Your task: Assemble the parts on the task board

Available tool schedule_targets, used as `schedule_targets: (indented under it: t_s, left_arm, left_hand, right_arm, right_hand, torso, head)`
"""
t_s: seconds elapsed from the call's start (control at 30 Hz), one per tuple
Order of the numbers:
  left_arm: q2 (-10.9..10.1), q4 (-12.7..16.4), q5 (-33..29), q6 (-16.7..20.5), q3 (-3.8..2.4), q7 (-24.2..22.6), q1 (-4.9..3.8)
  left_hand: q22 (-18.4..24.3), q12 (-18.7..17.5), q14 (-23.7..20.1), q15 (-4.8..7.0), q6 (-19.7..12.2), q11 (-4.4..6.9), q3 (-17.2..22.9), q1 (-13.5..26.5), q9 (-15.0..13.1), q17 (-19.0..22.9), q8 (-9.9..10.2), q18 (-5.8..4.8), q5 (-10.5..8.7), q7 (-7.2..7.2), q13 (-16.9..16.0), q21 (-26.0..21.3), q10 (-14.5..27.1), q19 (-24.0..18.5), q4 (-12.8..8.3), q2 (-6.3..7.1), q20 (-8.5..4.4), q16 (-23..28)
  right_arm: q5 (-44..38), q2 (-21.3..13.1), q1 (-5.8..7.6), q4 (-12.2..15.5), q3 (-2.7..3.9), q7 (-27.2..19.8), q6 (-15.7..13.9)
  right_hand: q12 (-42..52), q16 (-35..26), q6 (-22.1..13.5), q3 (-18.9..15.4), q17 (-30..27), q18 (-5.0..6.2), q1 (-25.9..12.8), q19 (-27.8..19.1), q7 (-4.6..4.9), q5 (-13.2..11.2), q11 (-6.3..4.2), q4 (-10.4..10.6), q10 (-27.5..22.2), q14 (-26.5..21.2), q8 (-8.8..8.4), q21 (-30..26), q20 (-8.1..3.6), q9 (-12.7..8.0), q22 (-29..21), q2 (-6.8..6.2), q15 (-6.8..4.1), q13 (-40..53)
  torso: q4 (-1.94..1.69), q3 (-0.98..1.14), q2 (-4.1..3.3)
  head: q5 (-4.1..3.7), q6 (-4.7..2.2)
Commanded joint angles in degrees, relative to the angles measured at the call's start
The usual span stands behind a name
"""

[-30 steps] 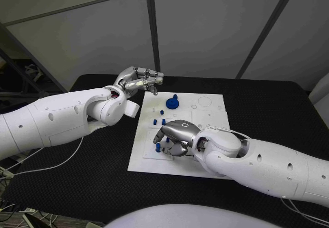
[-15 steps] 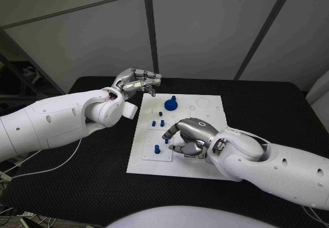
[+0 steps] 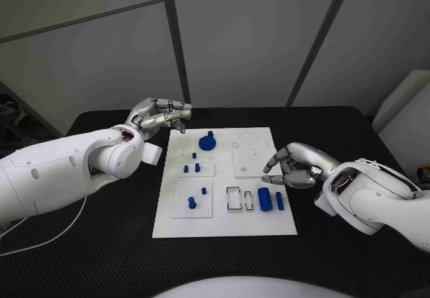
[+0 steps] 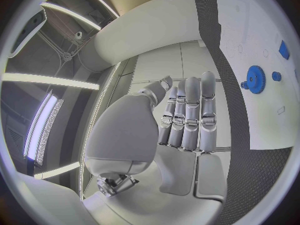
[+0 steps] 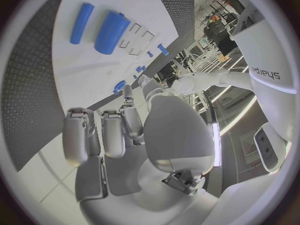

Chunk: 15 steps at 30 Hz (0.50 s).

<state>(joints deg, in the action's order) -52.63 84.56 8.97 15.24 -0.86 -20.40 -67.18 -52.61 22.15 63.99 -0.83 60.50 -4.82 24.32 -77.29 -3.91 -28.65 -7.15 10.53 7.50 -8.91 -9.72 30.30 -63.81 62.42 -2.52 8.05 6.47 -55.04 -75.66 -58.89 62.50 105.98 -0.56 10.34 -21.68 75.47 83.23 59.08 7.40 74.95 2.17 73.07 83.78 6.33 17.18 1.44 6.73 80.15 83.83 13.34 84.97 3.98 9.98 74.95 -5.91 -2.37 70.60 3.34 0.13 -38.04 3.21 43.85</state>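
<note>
Two blue parts (image 3: 271, 198) beside empty curled right hand (image 3: 291, 169), left hand (image 3: 160, 114) curled empty

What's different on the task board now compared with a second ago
The right hand has lifted off the near part of the task board and drawn back past its right edge, holding nothing. Two blue cylinders lie in the open where it had been. The left hand stays raised at the far left corner, empty. The blue gear is unmoved.

Table (image 3: 107, 248): black, matt, rough woven-looking cover. Task board (image 3: 224, 220): white, smooth, matt plastic. Blue parts on the board, e.g. thick cylinder (image 3: 265, 198): smooth plastic, slight sheen. Hands (image 3: 294, 166): silver, satin metallic finish. Arms (image 3: 54, 174): glossy white plastic shells.
</note>
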Motion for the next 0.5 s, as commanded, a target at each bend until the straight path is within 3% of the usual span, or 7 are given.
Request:
schedule_targets:
  t_s: [0.03, 0.27, 0.5]
  left_arm:
    - [0.08, 0.22, -0.06, -0.23, -0.02, -0.55, -0.05]
    - [0.04, 0.26, -0.07, -0.24, 0.00, -0.56, -0.01]
    - [0.04, 0.26, -0.07, -0.30, 0.00, -0.58, 0.01]
  left_hand:
    - [0.08, 0.39, -0.22, -0.08, -0.17, -0.09, -0.28, 0.14, 0.05, 0.08, -0.39, -0.12, -0.01, -0.27, -0.09, -0.36, 0.51, -0.34, 0.04, -0.65, 0.22, 0.27]
    - [0.08, 0.39, -0.22, -0.08, -0.17, -0.09, -0.28, 0.14, 0.05, 0.08, -0.39, -0.12, -0.01, -0.27, -0.09, -0.36, 0.51, -0.34, 0.04, -0.65, 0.22, 0.27]
    - [0.11, 0.44, -0.22, -0.09, -0.16, -0.09, -0.37, 0.23, 0.04, 0.12, -0.41, -0.13, -0.02, -0.26, -0.11, -0.42, 0.52, -0.34, 0.11, -0.66, 0.24, 0.27]
  right_arm:
    - [2.66, -1.91, 0.03, 1.37, 0.00, 5.95, -1.71]
    - [0.35, -4.21, -0.89, 2.31, -0.11, 8.86, -1.79]
    - [-3.03, -3.19, -1.80, 2.16, -0.28, 12.30, 0.39]
  right_hand:
    - [0.96, 0.45, -0.82, -1.21, 2.78, -0.56, -0.08, 1.66, 0.15, 0.75, 0.32, 0.76, -0.14, 3.96, 0.63, 0.48, 0.21, 0.47, 9.80, 0.20, 0.17, 1.39]
    - [1.63, 1.32, -1.99, -3.30, 4.19, -0.82, 0.41, 2.38, 0.27, 5.60, 0.46, 2.09, -0.02, 4.16, 1.85, 1.29, 0.39, 1.42, 10.76, 0.09, 0.33, 2.92]
    - [1.78, 2.36, -3.05, -5.75, 6.09, -1.02, -0.49, 2.92, 0.41, 6.22, 0.64, 3.55, 0.09, 4.47, 2.16, 1.85, 0.54, 1.76, 11.43, -0.61, 0.49, 3.55]
  torso:
    - [0.34, -0.02, 0.03]
    - [0.21, -0.10, 0.10]
    - [0.03, -0.09, 0.12]
  head:
    - [-0.89, -0.10]
    - [-1.43, 0.05]
    - [-1.52, 0.19]
